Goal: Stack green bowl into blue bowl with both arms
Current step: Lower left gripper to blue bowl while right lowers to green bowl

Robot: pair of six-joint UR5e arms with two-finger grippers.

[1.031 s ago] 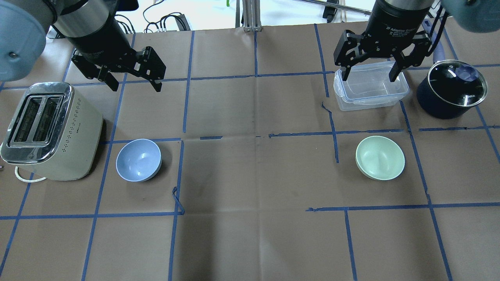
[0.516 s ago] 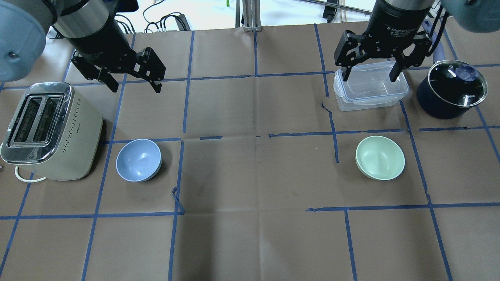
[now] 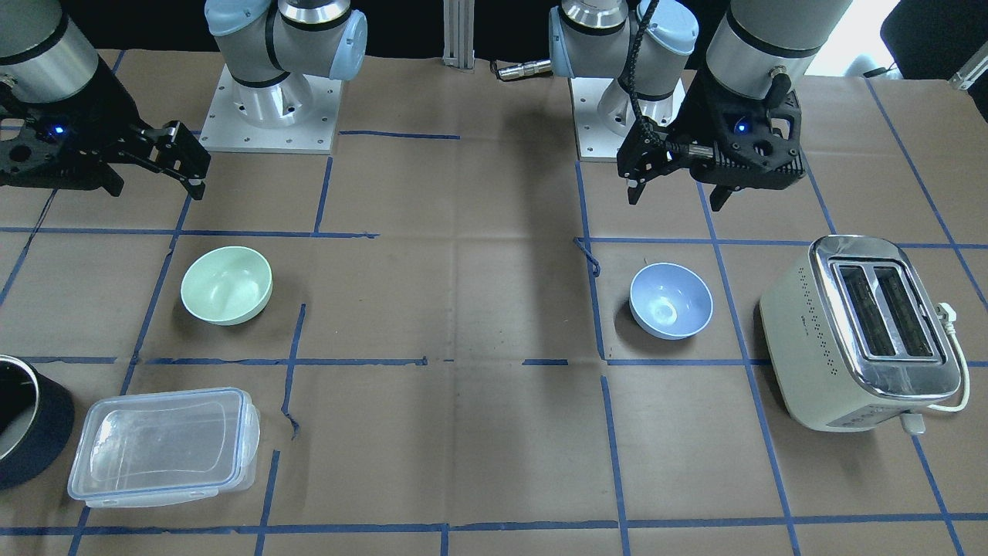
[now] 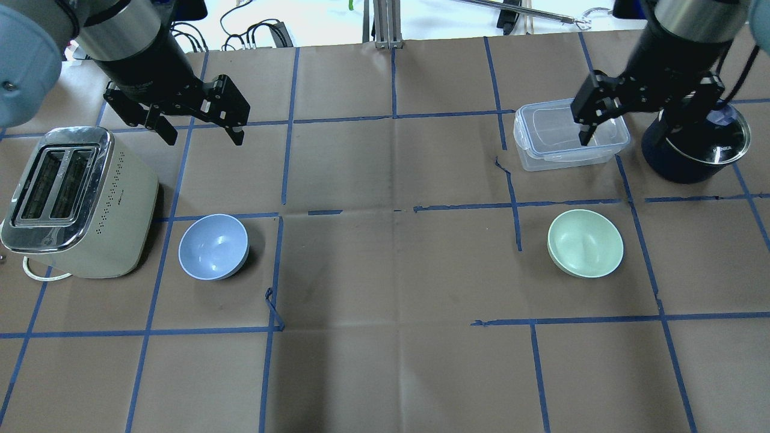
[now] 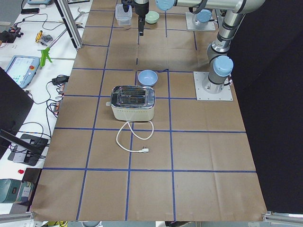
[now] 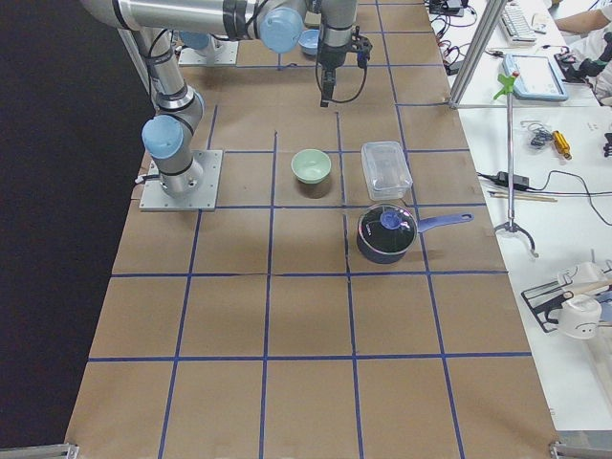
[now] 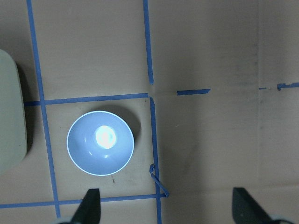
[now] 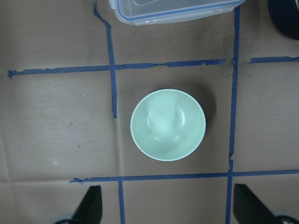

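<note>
Swing toward 3 o'clock had carried the right tool (image 4: pixel 640 127), wide open, to 1 o'clock of the green bowl (image 4: pixel 585 243) in the overhead view. At 12 o'clock of the blue bowl (image 4: pixel 213 246) hovered the left tool (image 4: pixel 203 137), also wide. Both bowls sat unmoved on the table (image 4: pixel 391 361), well apart, so no pickup had yet begun, by my judgement.

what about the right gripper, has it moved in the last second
Yes: overhead, the right gripper has shifted right, from over the clear container toward the pot.
</note>
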